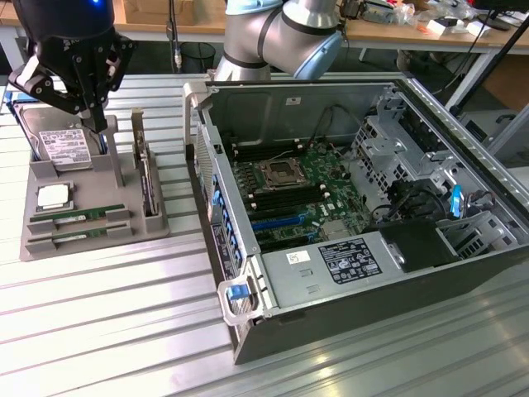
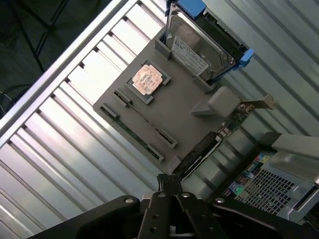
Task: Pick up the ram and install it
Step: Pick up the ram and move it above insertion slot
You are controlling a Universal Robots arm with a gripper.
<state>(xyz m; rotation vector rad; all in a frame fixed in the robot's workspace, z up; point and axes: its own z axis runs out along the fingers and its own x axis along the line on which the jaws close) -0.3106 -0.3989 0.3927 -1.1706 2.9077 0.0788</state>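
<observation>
We see the ram, slim green sticks with white stickers, standing on edge in slots of the matte grey holder. Above the holder, the black gripper is clenched, empty.

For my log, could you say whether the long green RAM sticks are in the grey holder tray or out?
In: both long green RAM sticks stand on edge in slots of the grey holder tray.
</observation>
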